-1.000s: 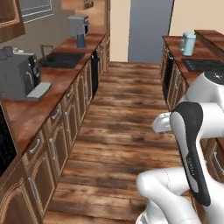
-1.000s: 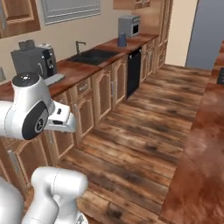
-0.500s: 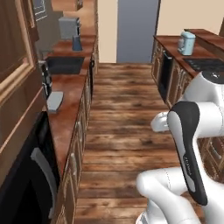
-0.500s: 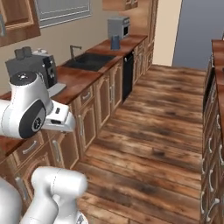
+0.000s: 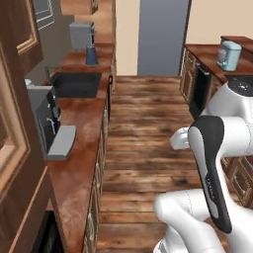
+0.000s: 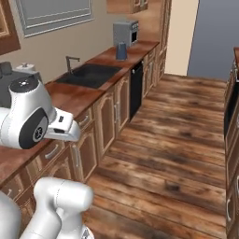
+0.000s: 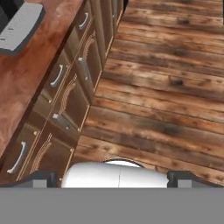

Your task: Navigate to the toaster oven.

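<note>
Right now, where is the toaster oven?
The toaster oven stands at the far end of the left counter, beyond the sink, just behind a blue pitcher.

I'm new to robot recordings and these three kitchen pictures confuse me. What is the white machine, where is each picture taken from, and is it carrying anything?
The white machine is a robot arm on a base that drives, in a computer-rendered kitchen. Two cameras ride on the base behind the arm, one on its left and one on its right, so both show the same wooden floor from two sides. The third camera sits on the hand and looks down at the brown drawer fronts. Its two dark fingertips stand apart with nothing between them. On the reddish-brown counter are a dark sink and, far down it, a grey box-shaped toaster oven behind a small blue jug. A pale blue toaster stands opposite.
</note>
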